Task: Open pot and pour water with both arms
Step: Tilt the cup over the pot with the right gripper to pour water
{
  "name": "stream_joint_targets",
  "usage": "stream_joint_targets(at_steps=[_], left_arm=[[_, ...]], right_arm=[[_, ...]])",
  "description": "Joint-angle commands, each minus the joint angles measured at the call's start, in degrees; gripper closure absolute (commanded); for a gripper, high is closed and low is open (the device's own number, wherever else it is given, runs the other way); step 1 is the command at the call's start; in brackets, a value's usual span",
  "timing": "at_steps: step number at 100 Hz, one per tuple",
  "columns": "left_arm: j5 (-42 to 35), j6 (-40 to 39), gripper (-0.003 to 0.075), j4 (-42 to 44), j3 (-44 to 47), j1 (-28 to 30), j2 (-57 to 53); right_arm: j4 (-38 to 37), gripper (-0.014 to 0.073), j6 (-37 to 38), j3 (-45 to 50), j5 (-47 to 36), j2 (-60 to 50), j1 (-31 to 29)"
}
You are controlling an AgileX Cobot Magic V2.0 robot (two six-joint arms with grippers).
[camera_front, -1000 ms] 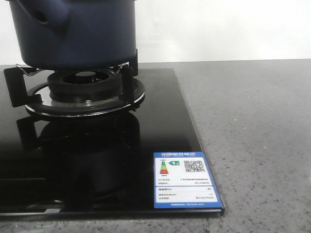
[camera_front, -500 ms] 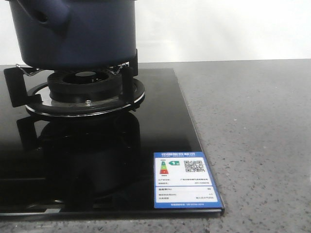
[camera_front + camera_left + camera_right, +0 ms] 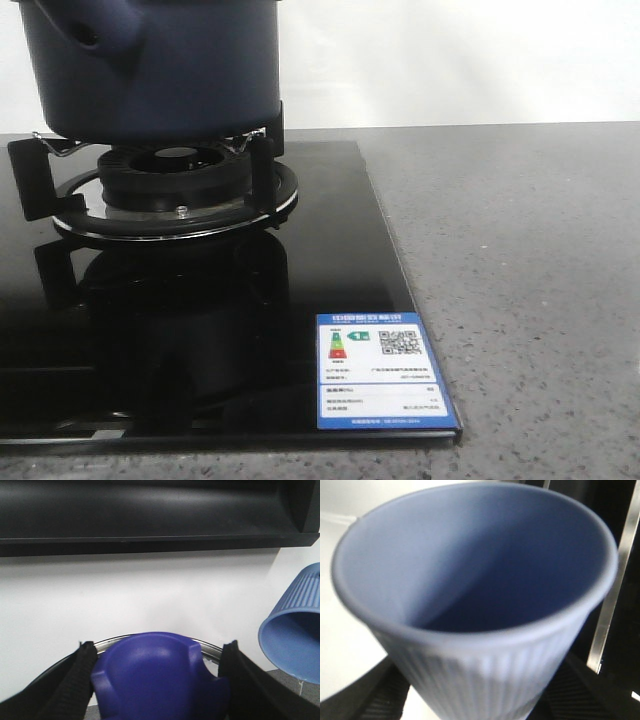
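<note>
Across the last second my front view shows almost no change: the large round dark navy-blue matte pot (image 3: 160, 65) sits at the upper left of the frame on the black burner grate (image 3: 175, 195) of the glossy black glass hob (image 3: 330, 250), as before. So I judge pouring is at or near its end.

In the left wrist view, my left gripper (image 3: 157, 680) clamps the rounded blue lid knob (image 3: 157, 675) between its black pads. The right gripper, barely visible, holds the pale blue ribbed cup (image 3: 475, 595), which looks tilted and empty.
</note>
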Motion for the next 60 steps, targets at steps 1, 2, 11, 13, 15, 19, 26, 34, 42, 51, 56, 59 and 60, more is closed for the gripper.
stream_joint_targets(at_steps=[1,2,11,13,15,19,26,34,42,51,56,59,60], left_arm=[[-5.52,-0.09,0.0307,-0.13,-2.52,0.11,-1.20],[-5.52,-0.09,0.0307,-0.13,-2.52,0.11,-1.20],[-5.52,-0.09,0.0307,-0.13,-2.52,0.11,-1.20],[-5.52,-0.09,0.0307,-0.13,-2.52,0.11,-1.20],[-5.52,-0.09,0.0307,-0.13,-2.52,0.11,-1.20],[-5.52,-0.09,0.0307,-0.13,-2.52,0.11,-1.20],[-5.52,-0.09,0.0307,-0.13,-2.52,0.11,-1.20],[-5.52,-0.09,0.0307,-0.13,-2.52,0.11,-1.20],[-5.52,-0.09,0.0307,-0.13,-2.52,0.11,-1.20],[-5.52,-0.09,0.0307,-0.13,-2.52,0.11,-1.20],[-5.52,-0.09,0.0307,-0.13,-2.52,0.11,-1.20],[-5.52,-0.09,0.0307,-0.13,-2.52,0.11,-1.20],[-5.52,-0.09,0.0307,-0.13,-2.52,0.11,-1.20]], right_arm=[[-3.37,0.0279,-0.01,-2.11,0.82,-2.60,0.12],[-3.37,0.0279,-0.01,-2.11,0.82,-2.60,0.12],[-3.37,0.0279,-0.01,-2.11,0.82,-2.60,0.12],[-3.37,0.0279,-0.01,-2.11,0.82,-2.60,0.12],[-3.37,0.0279,-0.01,-2.11,0.82,-2.60,0.12],[-3.37,0.0279,-0.01,-2.11,0.82,-2.60,0.12],[-3.37,0.0279,-0.01,-2.11,0.82,-2.60,0.12],[-3.37,0.0279,-0.01,-2.11,0.82,-2.60,0.12],[-3.37,0.0279,-0.01,-2.11,0.82,-2.60,0.12],[-2.56,0.0279,0.61,-2.11,1.04,-2.60,0.12],[-1.78,0.0279,2.20,-2.11,1.16,-2.60,0.12],[-1.35,0.0279,3.49,-2.11,1.16,-2.60,0.12],[-1.20,0.0279,4.04,-2.11,1.16,-2.60,0.12]])
